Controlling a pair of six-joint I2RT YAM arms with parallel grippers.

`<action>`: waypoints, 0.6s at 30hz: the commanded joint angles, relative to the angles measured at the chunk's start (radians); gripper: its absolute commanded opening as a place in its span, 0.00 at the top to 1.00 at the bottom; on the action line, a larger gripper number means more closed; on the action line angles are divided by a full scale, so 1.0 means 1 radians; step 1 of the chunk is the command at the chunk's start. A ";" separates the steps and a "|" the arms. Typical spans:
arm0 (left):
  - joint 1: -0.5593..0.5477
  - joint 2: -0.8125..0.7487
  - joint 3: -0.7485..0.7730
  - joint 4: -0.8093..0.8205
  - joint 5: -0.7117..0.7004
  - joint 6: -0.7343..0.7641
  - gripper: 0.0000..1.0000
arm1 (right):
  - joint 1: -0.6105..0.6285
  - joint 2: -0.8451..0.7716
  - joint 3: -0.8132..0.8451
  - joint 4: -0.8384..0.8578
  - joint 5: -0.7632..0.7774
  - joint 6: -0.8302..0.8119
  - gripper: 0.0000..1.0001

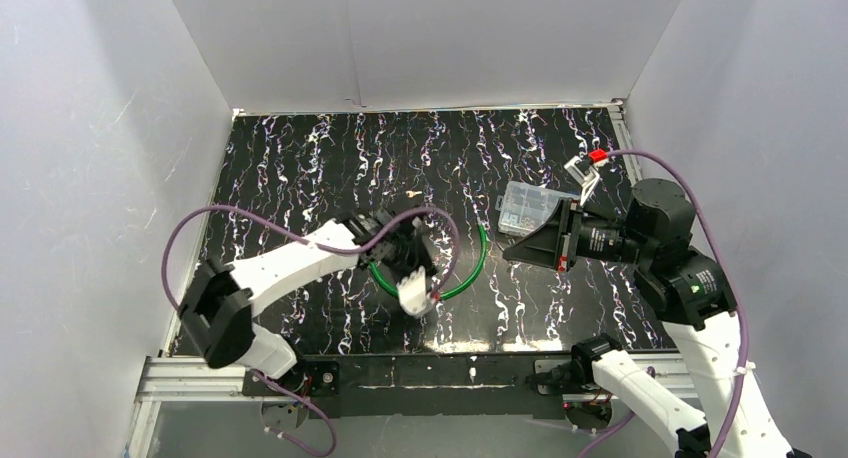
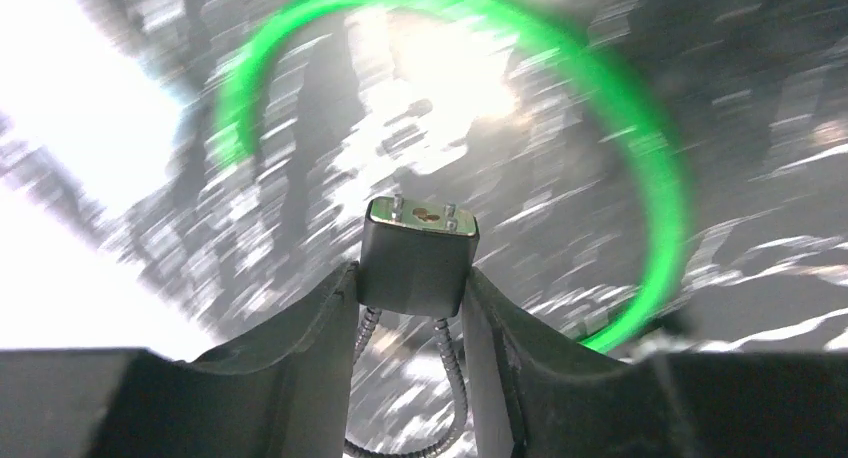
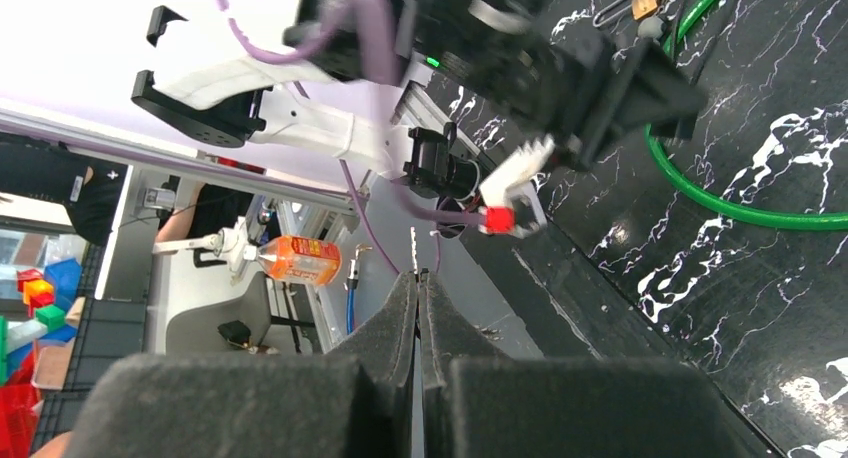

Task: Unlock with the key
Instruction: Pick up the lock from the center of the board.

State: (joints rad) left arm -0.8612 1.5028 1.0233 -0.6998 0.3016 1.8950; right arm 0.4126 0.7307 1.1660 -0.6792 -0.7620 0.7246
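Observation:
My left gripper (image 2: 412, 278) is shut on the lock (image 2: 418, 263), a small grey metal block. Its keyhole face (image 2: 424, 215) points away from the wrist and its flexible metal shackle (image 2: 452, 378) loops back between the fingers. From above, the left gripper (image 1: 405, 250) hovers over the green ring and hides the lock. My right gripper (image 3: 417, 278) is shut on the key (image 3: 413, 250), whose thin blade sticks out past the fingertips. In the top view the right gripper (image 1: 512, 251) points left toward the left gripper, a short gap apart.
A green cable ring (image 1: 472, 276) lies on the black marbled table (image 1: 300, 168) under the left gripper. A clear plastic box (image 1: 528, 208) sits behind the right gripper. A small brass padlock (image 3: 648, 0) lies beyond the ring. White walls stand on three sides.

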 commanded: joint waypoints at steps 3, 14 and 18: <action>0.007 -0.268 0.335 -0.047 -0.054 -0.300 1.00 | -0.005 0.069 0.153 -0.051 -0.070 -0.133 0.99; 0.007 -0.480 0.706 -0.315 0.017 -0.571 1.00 | 0.247 0.251 0.420 -0.081 0.055 -0.365 0.99; 0.007 -0.475 0.772 -0.391 -0.030 -0.632 1.00 | 0.412 0.325 0.497 -0.129 0.217 -0.458 0.99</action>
State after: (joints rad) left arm -0.8566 0.9977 1.7508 -0.9668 0.2825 1.3666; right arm 0.7166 1.0058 1.5719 -0.7685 -0.7006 0.4004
